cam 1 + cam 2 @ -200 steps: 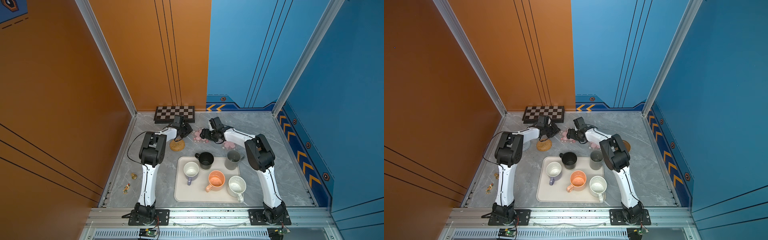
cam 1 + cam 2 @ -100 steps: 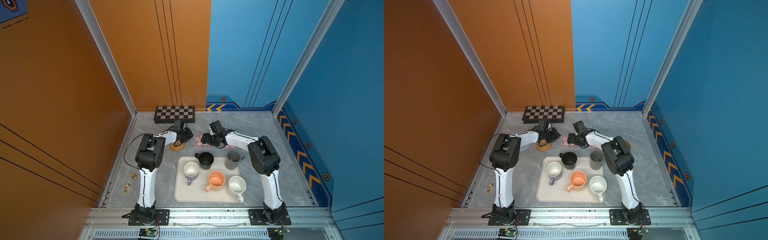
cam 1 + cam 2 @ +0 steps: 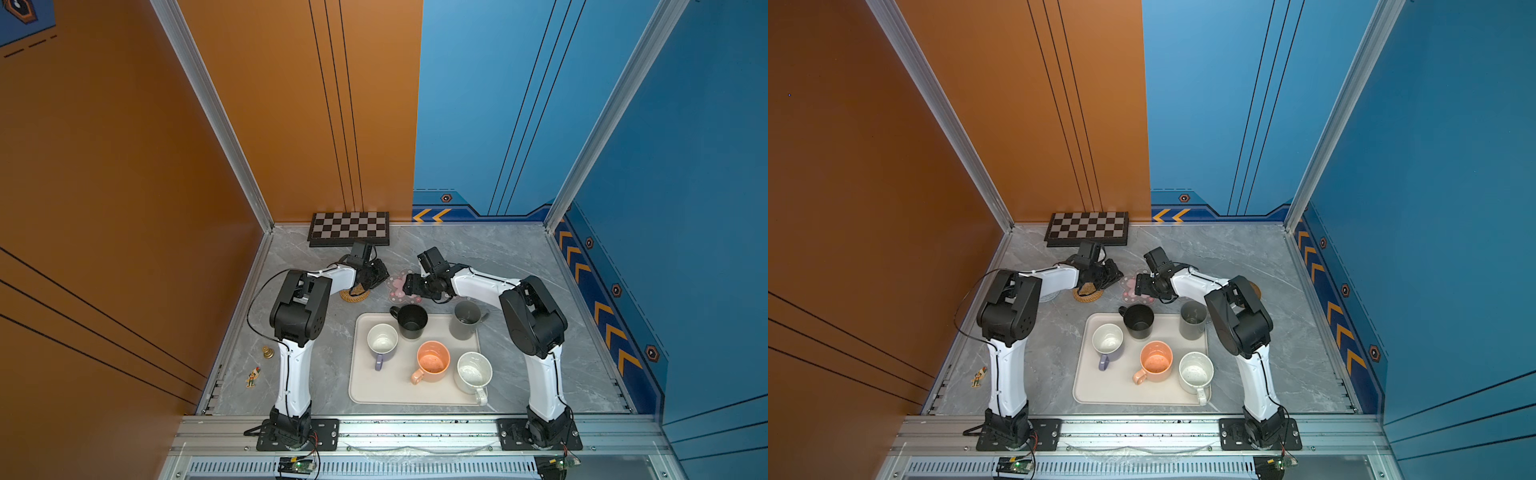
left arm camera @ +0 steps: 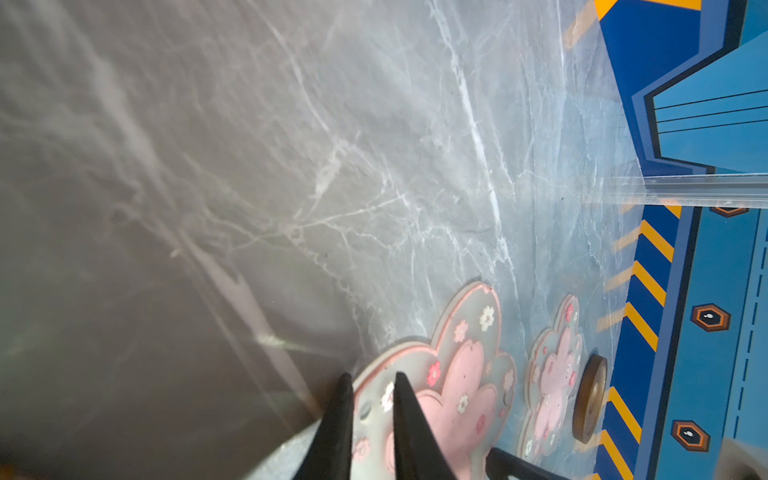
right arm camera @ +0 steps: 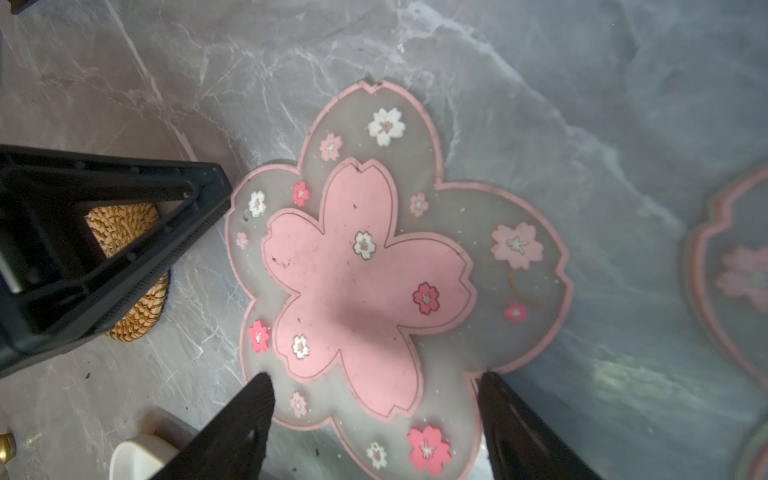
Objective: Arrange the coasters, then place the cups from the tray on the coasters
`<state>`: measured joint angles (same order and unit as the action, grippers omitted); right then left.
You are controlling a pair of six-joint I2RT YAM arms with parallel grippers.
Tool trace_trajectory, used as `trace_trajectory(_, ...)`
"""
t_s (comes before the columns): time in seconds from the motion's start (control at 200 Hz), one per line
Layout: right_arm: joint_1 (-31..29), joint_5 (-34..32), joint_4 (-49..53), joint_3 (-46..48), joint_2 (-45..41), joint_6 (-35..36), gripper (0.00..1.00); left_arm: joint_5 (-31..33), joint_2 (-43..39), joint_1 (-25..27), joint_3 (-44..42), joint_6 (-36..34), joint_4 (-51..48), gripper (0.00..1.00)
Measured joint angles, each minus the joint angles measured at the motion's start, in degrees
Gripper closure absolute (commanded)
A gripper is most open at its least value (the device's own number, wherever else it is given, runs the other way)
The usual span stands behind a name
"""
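A pink flower coaster [image 5: 365,282] lies flat on the marble behind the tray [image 3: 361,390], in both top views [image 3: 1130,286]. My left gripper [image 4: 370,376] is part open at one clear petal edge of it, above the tan rattan coaster [image 3: 354,294]. My right gripper [image 5: 374,378] hovers open over the opposite side, its fingers straddling two petals. A second pink coaster [image 4: 552,374] and a dark-brown wooden coaster [image 4: 590,399] lie further right. On the tray stand the black [image 3: 411,320], grey [image 3: 465,318], lavender [image 3: 382,338], orange [image 3: 433,359] and white speckled [image 3: 473,370] cups.
A checkered board [image 3: 349,228] lies flat by the back wall behind the left gripper. A small brass piece [image 3: 268,352] and a tiny figurine [image 3: 251,377] lie near the left wall. The right arm's elbow hangs over the marble to the right of the tray.
Both grippers have come forward toward the tray, and the pink flower coaster has slid forward with them. The cups have not moved.
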<state>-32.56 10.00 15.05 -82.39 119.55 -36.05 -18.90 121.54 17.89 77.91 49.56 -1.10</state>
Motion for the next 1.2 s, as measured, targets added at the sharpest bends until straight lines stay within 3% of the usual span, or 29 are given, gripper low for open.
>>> trace_trajectory(0.731,1.05,-0.90,1.05,-0.81,0.33,0.22,0.21,2.62,-0.46,1.68,-0.04,4.09,-0.57,0.79)
trace_trajectory(1.201,1.01,-0.87,1.95,-3.06,1.68,0.20,0.21,2.80,-0.46,0.76,5.07,3.85,-3.13,0.79)
